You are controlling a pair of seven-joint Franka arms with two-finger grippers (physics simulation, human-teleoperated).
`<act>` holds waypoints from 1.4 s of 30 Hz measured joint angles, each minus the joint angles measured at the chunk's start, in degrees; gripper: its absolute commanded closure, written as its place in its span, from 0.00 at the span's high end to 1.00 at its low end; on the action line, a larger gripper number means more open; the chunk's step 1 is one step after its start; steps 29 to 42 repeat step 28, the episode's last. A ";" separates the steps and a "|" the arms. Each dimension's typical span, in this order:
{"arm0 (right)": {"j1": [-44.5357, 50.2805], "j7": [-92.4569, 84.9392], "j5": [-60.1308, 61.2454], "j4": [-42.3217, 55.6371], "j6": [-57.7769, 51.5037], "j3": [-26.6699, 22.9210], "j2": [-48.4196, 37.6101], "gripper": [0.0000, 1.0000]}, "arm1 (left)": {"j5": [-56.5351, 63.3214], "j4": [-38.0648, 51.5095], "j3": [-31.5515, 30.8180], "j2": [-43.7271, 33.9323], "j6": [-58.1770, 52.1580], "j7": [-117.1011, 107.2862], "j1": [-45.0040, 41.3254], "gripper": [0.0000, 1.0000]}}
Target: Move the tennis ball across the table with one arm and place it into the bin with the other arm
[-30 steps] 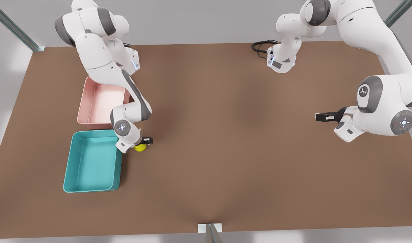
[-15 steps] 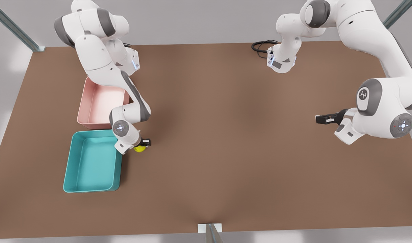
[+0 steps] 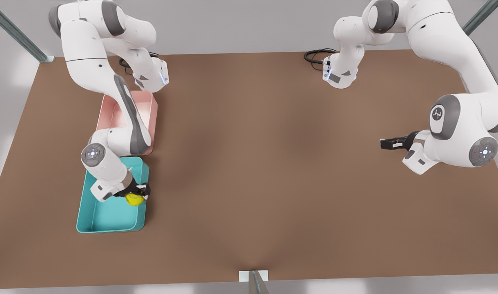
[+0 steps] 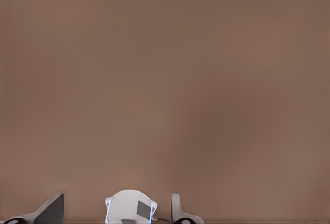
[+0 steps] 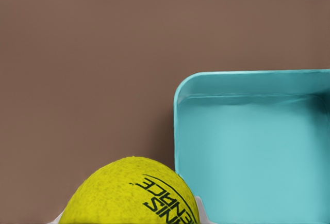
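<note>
Right claw swung over bin, gripping tennis ball, left claw waiting, parted.

A pink tray sits on the brown surface toward the front view's left, its open side up. A coiled black cable lies at the far edge, and grey metal struts frame the corners.

One tennis ball, two trays — teal bin, pink tray — two arms.
</note>
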 measured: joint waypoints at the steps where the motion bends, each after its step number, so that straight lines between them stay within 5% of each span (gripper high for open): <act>1: -1.00 -1.04 -0.08 0.16 -0.64 -0.02 0.44 0.76 | 0.00 0.02 0.02 0.00 -0.09 -0.04 -0.12 1.00; 5: -3.81 -4.74 -0.30 -0.17 -2.41 -0.15 2.14 0.79 | 0.03 0.02 -0.03 0.00 -0.31 -0.17 -0.26 1.00; 6: -4.30 -5.46 -0.39 -0.23 -2.71 -0.18 2.63 1.00 | 0.05 0.03 -0.04 0.00 -0.33 -0.19 -0.26 1.00; 14: -6.59 -10.15 -0.54 1.99 -5.67 -0.01 3.10 1.00 | 0.08 0.00 -0.04 0.00 -0.41 -0.37 -0.52 1.00; 22: 2.61 -7.30 -0.96 30.06 -38.53 -0.42 -1.58 1.00 | 0.08 -0.01 0.02 0.00 -0.52 -0.57 -0.93 1.00; 28: -2.94 -5.94 -0.69 22.30 -51.11 -0.13 -14.47 1.00 | 0.10 0.00 0.04 0.00 -0.55 -0.67 -1.05 1.00; 42: -2.94 -5.94 -0.69 22.30 -51.11 -0.13 -14.47 1.00 | 0.10 0.00 0.04 0.00 -0.55 -0.67 -1.05 1.00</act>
